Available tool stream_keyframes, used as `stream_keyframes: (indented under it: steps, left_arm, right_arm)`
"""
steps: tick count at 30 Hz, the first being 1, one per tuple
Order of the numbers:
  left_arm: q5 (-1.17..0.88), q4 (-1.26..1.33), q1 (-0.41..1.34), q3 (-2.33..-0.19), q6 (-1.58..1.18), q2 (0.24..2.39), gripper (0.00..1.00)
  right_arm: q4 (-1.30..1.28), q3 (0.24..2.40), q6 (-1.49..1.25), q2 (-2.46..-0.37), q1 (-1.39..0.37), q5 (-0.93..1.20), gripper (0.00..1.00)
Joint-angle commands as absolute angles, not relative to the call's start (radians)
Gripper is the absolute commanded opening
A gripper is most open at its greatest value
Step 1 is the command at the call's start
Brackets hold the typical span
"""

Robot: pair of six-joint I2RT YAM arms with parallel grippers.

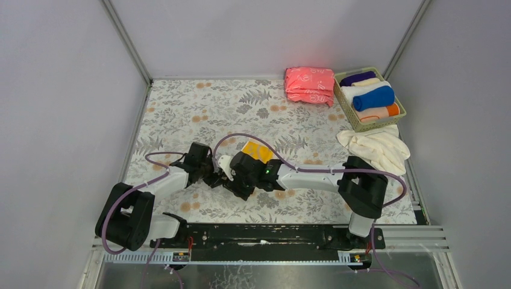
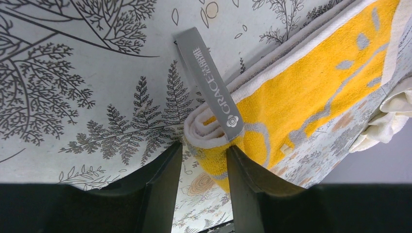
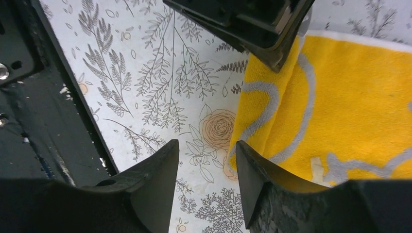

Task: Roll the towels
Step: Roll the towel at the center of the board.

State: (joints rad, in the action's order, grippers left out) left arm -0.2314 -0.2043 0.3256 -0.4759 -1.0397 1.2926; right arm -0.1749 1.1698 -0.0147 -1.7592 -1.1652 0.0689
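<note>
Towel in hand: yellow towel [image 2: 311, 92] with grey print, flat on the flowered tablecloth [image 2: 73, 73] at mid-table, near edge curled into a tight roll. Left gripper [image 2: 204, 148]: clenched on the end of that roll, one finger on either side, cloth filling the gap at the tips. Grey label [image 2: 209, 80] at the same end, slanting up across the roll and out over the tablecloth. Right gripper [image 3: 206, 145]: released, just beside the left one, only tablecloth between the jaws, the towel's rounded edge touching the inner face of one finger. From above, mostly hidden under the two wrists, with only a far yellow corner showing. Well apart at the far right: basket [image 1: 385, 123] holding rolled towels [image 1: 373, 97] in dark purple, cream, blue and orange. Loose cream-white towels [image 1: 375, 149] heaped just in front of it. Folded pink stack [image 1: 309, 85] just beside its left wall.
</note>
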Motion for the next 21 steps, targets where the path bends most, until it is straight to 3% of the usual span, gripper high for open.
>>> stream_keyframes:
  steps: [1, 21]
  left_arm:
    - [-0.143, -0.305, 0.320, -0.451, -1.000, 1.310, 0.39]
    - [-0.148, -0.311, 0.320, -0.466, -0.999, 1.310, 0.39]
  right_arm:
    - [-0.174, 1.205, -0.015, -1.795, -1.172, 0.046, 0.53]
    - [-0.214, 1.205, 0.051, -1.911, -1.172, -0.071, 0.53]
